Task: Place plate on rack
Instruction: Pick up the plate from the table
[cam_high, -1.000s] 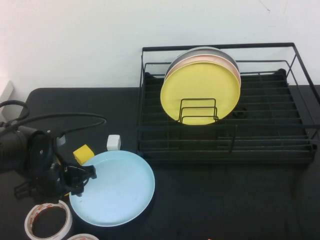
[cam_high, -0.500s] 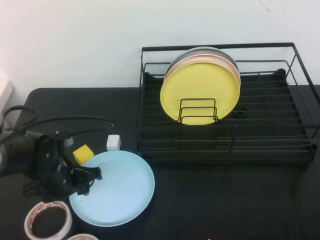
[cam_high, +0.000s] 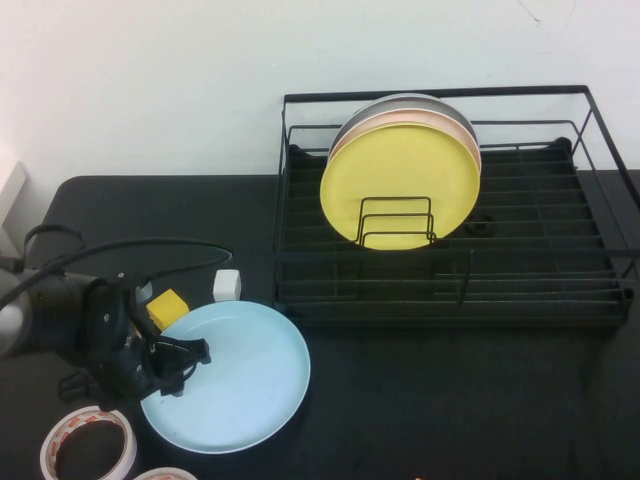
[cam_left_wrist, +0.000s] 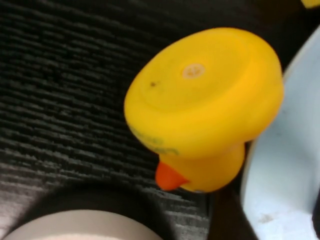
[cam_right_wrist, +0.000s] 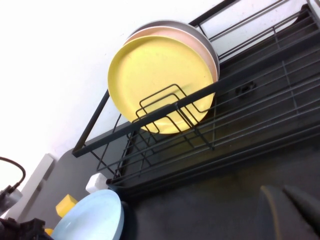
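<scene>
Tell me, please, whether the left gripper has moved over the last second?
Yes: the left gripper has crept rightward over the plate, toward the rack.

Looked like a lab or test bench, not a real kitchen: black wood-grain table (cam_high: 420, 400) against a bare white wall (cam_high: 150, 80), a dish rack (cam_high: 450, 260) at 1 o'clock, tape rolls (cam_high: 85, 445) at 7 o'clock, loose cables (cam_high: 130, 245) at 9 o'clock.
</scene>
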